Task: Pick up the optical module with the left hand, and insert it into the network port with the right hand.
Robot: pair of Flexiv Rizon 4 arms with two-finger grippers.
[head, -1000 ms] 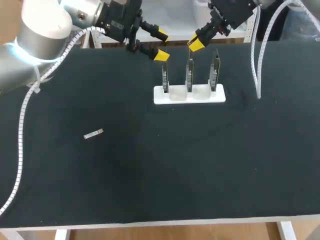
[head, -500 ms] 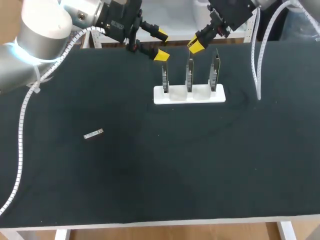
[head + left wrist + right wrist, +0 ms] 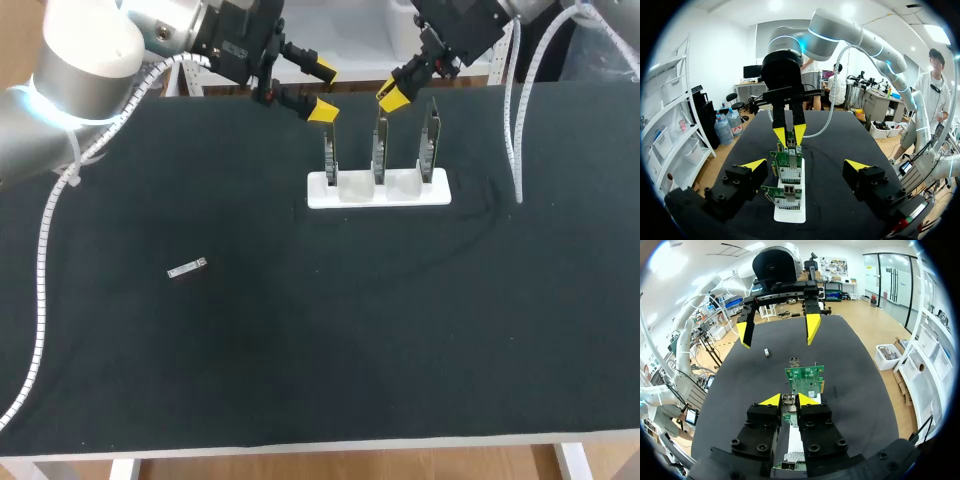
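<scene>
1. Black cloth covered the table (image 3: 300, 380). The little silver module (image 3: 186, 269) lay flat on it, alone, well apart from both arms.
2. The left gripper (image 3: 323, 91) hung at the back of the table, just beside the white stand (image 3: 378, 189). Its fingers were spread wide and held nothing.
3. The right gripper (image 3: 392, 95) sat close over the middle one of three green boards (image 3: 379, 150) in that stand. It was nearly shut, with its fingertips at the board's top.
4. The step in hand looked like the last one: the right gripper had pushed a module into the middle board's port and now had to let go.
5. To pick up the loose module later, I judged the left gripper should come straight down over it, turned so it closed on the two long sides.
6. The module was thin and low, so the yellow tips needed to reach almost to the cloth without digging in.
7. One end was best left sticking out, so the right gripper could take it and push it into a port (image 3: 788, 190).
</scene>
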